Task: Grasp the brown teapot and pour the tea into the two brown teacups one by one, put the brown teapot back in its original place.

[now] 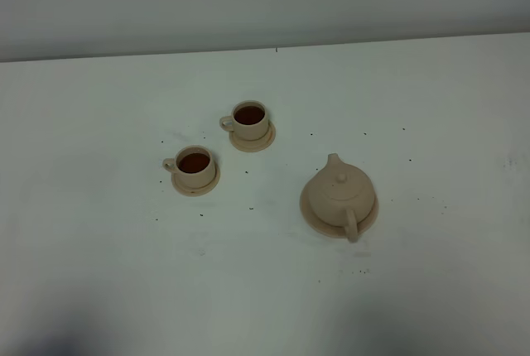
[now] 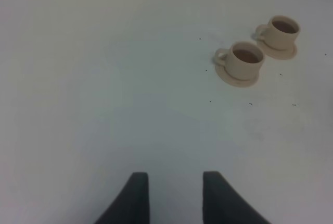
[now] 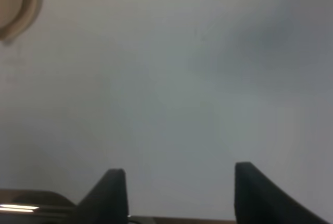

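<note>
Two teacups, both w/ dark tea, sit left of teapot, which rests on its saucer. Left pincer part-open, empty; right pincer wide open, empty.

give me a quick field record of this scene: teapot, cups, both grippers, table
teapot: brown teapot upright, lid on, sitting on its wide saucer, handle toward the camera, spout away
cups: two brown teacups, far cup and near cup, each on a small saucer, both holding dark liquid
cup position: left of the teapot, apart from it
left gripper: open, holding nothing, over bare table
right gripper: open wide, holding nothing
table: white table with small dark specks
task state: both cups look filled, teapot on its saucer
</note>
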Robot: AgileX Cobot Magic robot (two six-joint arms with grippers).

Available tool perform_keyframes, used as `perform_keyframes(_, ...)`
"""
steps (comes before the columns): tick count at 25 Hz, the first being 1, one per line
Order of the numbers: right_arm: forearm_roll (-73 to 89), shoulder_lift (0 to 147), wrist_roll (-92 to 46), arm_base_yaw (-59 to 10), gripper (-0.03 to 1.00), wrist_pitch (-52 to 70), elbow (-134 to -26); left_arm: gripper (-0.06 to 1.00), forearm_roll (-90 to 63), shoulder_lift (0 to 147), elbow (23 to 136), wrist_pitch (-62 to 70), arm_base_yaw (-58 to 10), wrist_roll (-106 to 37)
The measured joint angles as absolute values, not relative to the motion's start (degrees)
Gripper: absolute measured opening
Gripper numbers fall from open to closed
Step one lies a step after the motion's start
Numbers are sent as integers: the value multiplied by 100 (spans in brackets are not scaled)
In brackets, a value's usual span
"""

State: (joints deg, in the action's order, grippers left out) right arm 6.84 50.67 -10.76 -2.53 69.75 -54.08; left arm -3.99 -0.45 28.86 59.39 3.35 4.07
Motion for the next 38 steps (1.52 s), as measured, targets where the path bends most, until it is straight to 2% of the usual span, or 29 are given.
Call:
perform_keyframes(7,568,3010,-1098,-253,46,6993,-3900,28,-399,-45,2886,5939,335,407)
perform_keyframes(13,564,1885,-1098,-253,46,6541,-2940,28,-399,-45,2886,5939,335,407)
perform_keyframes(16,549,1648,-1065,-253,46,6238,-2834,28,-399,-45,2886,5939,335,407)
perform_keyframes(32,496,1501,-973,-253,46,6189,-2811,28,-399,-45,2886,5939,335,402)
perform_keyframes(38,502,573,-973,-253,46,6174,-2811,28,-399,-45,2886,5939,335,402)
